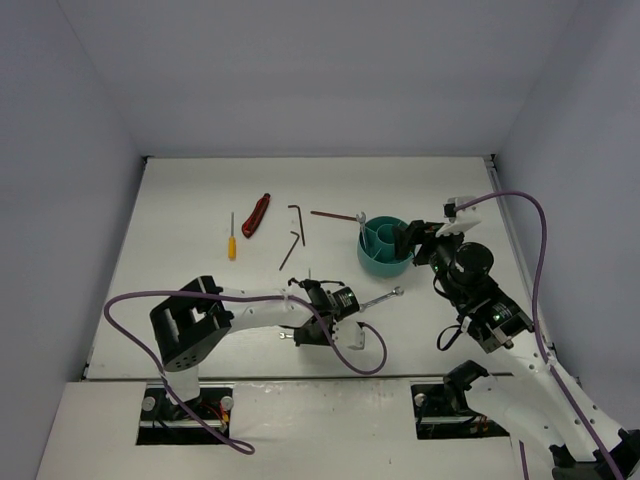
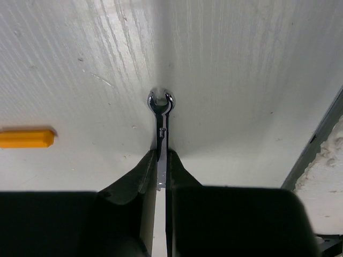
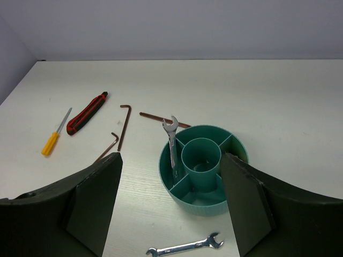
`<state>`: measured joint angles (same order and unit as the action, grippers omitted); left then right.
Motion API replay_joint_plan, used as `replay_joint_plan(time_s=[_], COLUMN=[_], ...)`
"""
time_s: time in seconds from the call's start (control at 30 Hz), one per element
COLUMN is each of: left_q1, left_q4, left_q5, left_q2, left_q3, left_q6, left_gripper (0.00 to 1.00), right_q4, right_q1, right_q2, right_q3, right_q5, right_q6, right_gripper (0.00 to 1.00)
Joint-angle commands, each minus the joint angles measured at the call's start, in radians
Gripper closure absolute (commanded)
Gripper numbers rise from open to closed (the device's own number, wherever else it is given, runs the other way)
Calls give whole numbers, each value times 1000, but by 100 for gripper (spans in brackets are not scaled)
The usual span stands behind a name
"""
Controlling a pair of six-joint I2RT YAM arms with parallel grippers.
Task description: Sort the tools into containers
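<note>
**Left claw** (image 2: 162, 156): closed tight on the shank of the held wrench (image 2: 161, 115). The wrench's long axis runs straight out ahead of the fingers, with the open head foremost and the tail back between the pads. Whether the head rests on the table or is just clear of it cannot be told.

**Governing relation:** the teal tub (image 1: 385, 266) lies beyond this claw, farther from the arm bases and toward the right arm's side. It is near the claw but apart from it, so the held wrench sits off the tub's near, left-arm side.

**Right claw** (image 3: 170, 156): the nearer of the two to the tub. It stands wide, holds nothing, is held high above the rim's level on the tub's right-arm side, and points at the tub.

**Other tools:**
- A stowed wrench (image 3: 172, 142) stands upright in a tub compartment.
- A loose wrench (image 3: 185, 246) lies flat just off the tub's near side.
- The screwdriver (image 1: 232, 243), red-and-black tool (image 1: 257, 215) and two hex keys (image 1: 296, 222) lie well apart from the tub on its left-arm side; another hex key reaches right up to it.

**Left arm pose:** stretched low across the table from its base toward the tub, with the wrist bent down to the surface.

**Assessment:** the carry calls for a lift, then travel away from the bases toward the tub. The right claw high above the rim's level may crowd the drop.
</note>
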<state>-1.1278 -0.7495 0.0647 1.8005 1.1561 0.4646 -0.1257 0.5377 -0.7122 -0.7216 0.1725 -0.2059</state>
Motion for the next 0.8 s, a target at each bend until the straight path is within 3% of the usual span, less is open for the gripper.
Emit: replay_joint_plan(time_s=[0.0,0.3,0.5,0.77], left_q1=[25,147,268,326], left_q4=[60,173,498,882], left_q5=[31,60,87,10], left_q2=[-83,-278,-412,-302], left_q3=[34,31,23,141], left_q6=[-34,-139,-366,-691], left_gripper=[100,100,100,100], right_q4=[-43,3,45,69], right_q1=[1,1,1,1], right_q2=[22,70,132,166], right_q3=[-31,-67,-76,-61], right_q5=[22,69,198,253], right_q6=[-10,-23,-41,-78], right_gripper=[29,30,30,30])
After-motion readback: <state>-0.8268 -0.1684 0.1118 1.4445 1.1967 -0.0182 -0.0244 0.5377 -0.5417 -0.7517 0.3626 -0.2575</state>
